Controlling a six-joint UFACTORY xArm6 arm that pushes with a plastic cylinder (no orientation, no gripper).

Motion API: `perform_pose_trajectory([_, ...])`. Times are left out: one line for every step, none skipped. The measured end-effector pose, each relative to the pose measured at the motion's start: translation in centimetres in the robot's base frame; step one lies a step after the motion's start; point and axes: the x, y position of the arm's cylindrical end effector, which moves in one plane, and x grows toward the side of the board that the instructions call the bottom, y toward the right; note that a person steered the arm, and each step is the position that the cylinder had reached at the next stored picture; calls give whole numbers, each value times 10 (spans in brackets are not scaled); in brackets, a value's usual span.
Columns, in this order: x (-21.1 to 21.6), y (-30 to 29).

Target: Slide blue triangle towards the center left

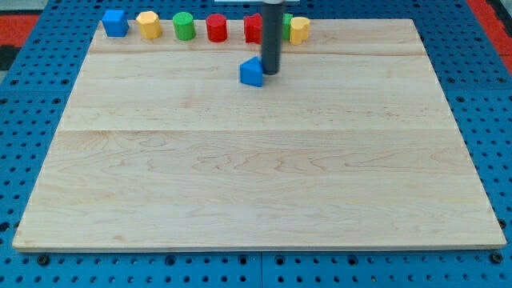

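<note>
wood worktop (pixel 256 176) fills most of the view, laid on a blue pegboard (pixel 24 96). we carry no pincer, only a dark rod (pixel 271 36) coming down from the view's top; whether anything is open or closed does not apply, as no pincer shows. our tip (pixel 270 72) rests on the worktop just to the view's right of the blue triangle (pixel 252 72), touching it or very nearly so. the blue triangle sits near the view's top, about midway across, a little below the row of blocks.

that row runs along the top edge, from the view's left: blue cube (pixel 115 22), yellow block (pixel 148 24), green cylinder (pixel 184 26), red block (pixel 217 28), then a second red block (pixel 253 28) partly behind the rod, a green block (pixel 286 24) mostly hidden by the rod, and a second yellow block (pixel 299 30) at the right end.
</note>
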Motion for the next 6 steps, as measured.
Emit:
perform_pose_trajectory([0,-66])
perform_pose_trajectory([1,-92])
perform_pose_trajectory([1,-106])
perform_pose_trajectory([21,-117])
perform_pose_trajectory([43,-119])
perform_pose_trajectory([40,-161])
